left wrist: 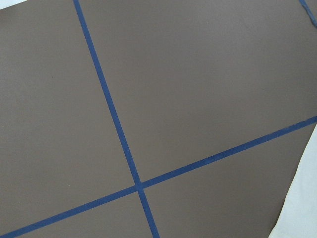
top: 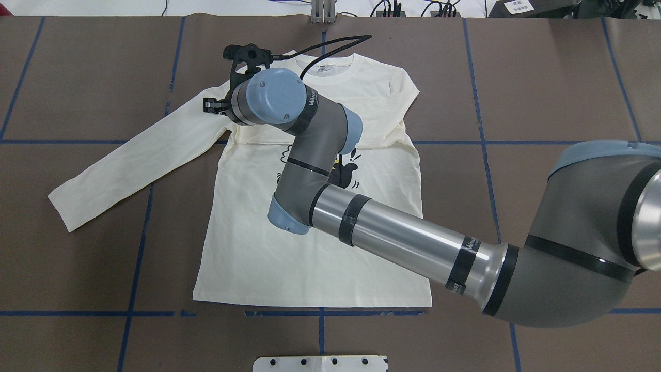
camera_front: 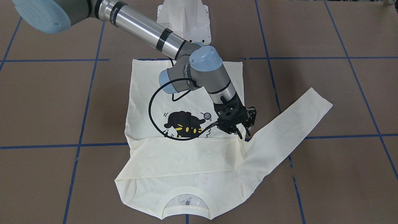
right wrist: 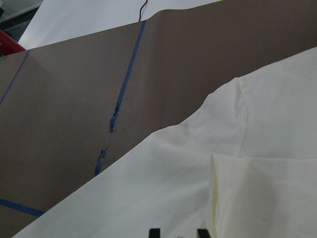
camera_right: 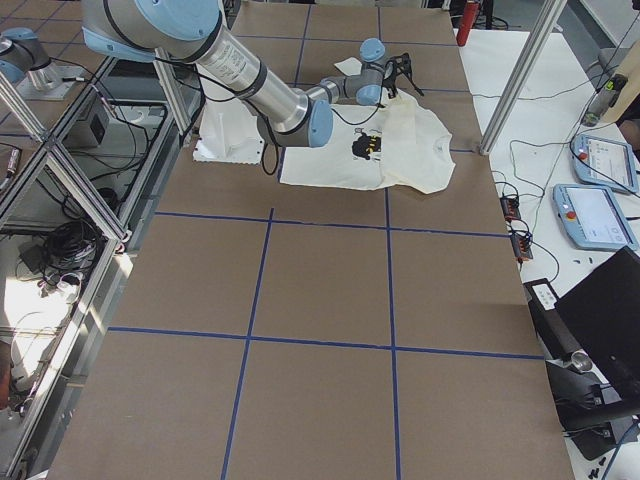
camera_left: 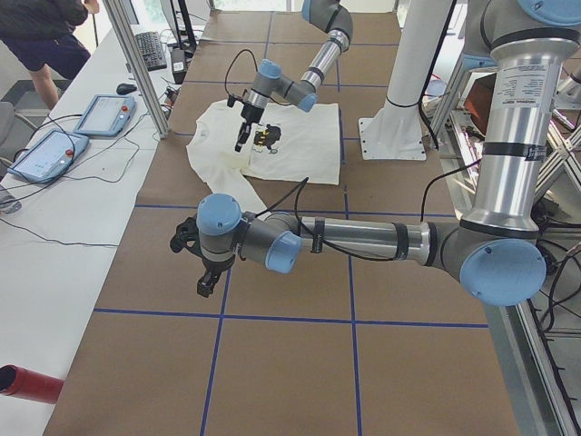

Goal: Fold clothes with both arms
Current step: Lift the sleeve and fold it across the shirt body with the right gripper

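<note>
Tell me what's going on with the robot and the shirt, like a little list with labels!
shirt: cream T-shirt lying flat on the table, cat picture facing up
sleeves: folded sleeve lies across the chest; stretched sleeve points out to the robot's left
right arm: right gripper nearly shut, where the stretched sleeve joins the body; whether it touches the cloth is unclear
left arm: left gripper over bare table, away from the T-shirt; open or shut cannot be told
</note>
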